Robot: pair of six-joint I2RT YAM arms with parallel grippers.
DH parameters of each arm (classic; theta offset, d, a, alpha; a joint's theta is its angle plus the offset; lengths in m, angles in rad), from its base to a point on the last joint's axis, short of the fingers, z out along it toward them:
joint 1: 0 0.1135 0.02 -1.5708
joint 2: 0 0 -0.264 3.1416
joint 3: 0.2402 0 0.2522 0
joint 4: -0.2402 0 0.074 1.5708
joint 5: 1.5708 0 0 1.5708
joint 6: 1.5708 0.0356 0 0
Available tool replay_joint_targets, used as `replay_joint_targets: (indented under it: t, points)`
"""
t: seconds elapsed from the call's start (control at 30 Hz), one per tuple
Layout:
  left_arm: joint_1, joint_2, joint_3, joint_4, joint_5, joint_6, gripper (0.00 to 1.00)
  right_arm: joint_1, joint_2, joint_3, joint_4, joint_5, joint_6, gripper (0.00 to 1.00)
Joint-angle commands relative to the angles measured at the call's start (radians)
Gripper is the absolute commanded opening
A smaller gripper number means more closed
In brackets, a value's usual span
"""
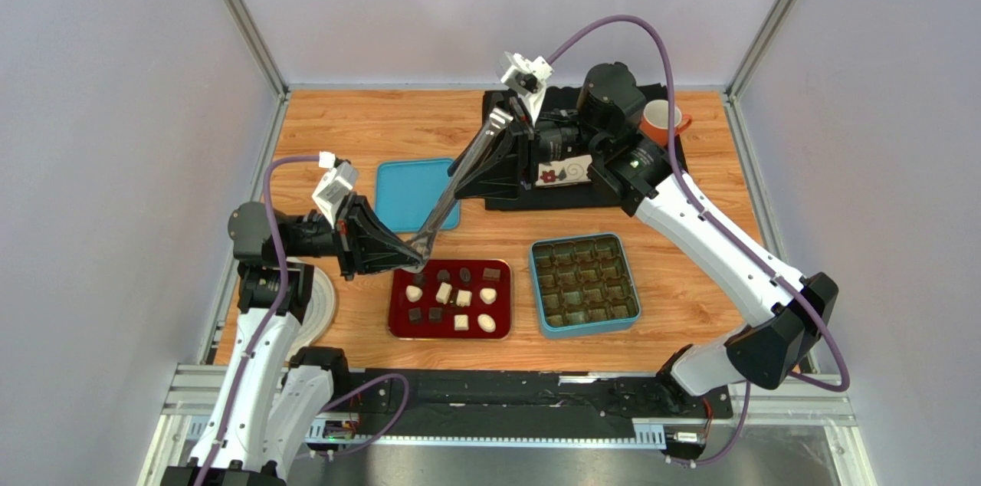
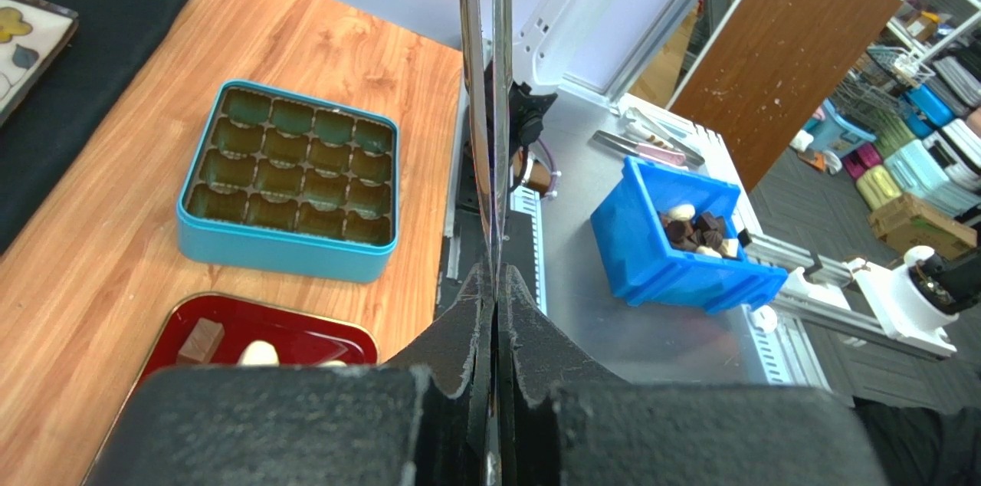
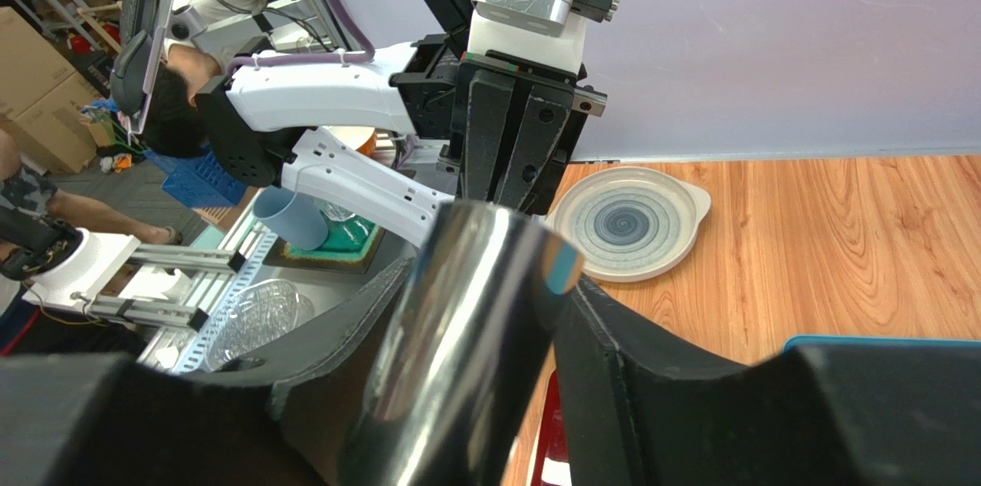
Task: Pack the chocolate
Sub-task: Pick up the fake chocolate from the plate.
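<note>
The chocolate (image 1: pixel 449 300), several brown and cream pieces, lies on a red tray (image 1: pixel 397 327); a few pieces (image 2: pixel 202 339) show in the left wrist view. A teal compartment tin (image 1: pixel 585 240) stands to the tray's right, its cells holding no pieces. Metal tongs (image 1: pixel 461 187) slant from above the tray's far left corner up toward the back. My left gripper (image 1: pixel 409 254) is shut on their lower end, blades pressed together (image 2: pixel 484 107). My right gripper (image 1: pixel 489 158) stands around the upper part (image 3: pixel 461 348); the metal fills most of the gap, and a firm grip does not show.
A teal lid (image 1: pixel 403 193) lies behind the tray. A black mat (image 1: pixel 518 196) at the back carries a square flower plate (image 1: pixel 564 172) and an orange cup (image 1: pixel 662 118). A round grey plate (image 3: pixel 628 222) sits at the table's left. A blue bin (image 2: pixel 645 262) stands off the table.
</note>
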Motion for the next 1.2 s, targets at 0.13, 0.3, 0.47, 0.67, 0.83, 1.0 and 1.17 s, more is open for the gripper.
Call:
replay_joint_targets:
  t: [0.13,0.3,0.47,0.67,0.83,1.0,1.17]
  points:
    - [-0.003,-0.012,-0.001,0.05,0.26,-0.008,0.0,0.007,-0.002,0.003,0.059,0.037,0.06,0.36]
    - [-0.003,-0.011,0.001,0.055,0.26,-0.01,0.0,0.009,0.003,-0.002,0.044,0.037,0.064,0.22]
    - [-0.003,-0.005,0.007,0.056,0.259,-0.01,0.0,0.024,-0.005,-0.026,0.036,0.049,0.055,0.19]
    - [-0.003,-0.003,0.018,0.058,0.259,-0.014,0.0,0.073,-0.011,-0.097,0.108,0.138,0.071,0.22]
    - [-0.003,-0.003,0.026,0.056,0.259,-0.019,0.0,0.131,-0.009,-0.141,0.18,0.266,0.084,0.29]
    - [-0.003,-0.003,0.033,0.058,0.259,-0.025,0.0,0.157,0.009,-0.145,0.182,0.303,0.092,0.29]
    - [-0.003,-0.006,0.035,0.058,0.26,-0.025,0.0,0.157,-0.002,-0.163,0.193,0.316,0.095,0.27]
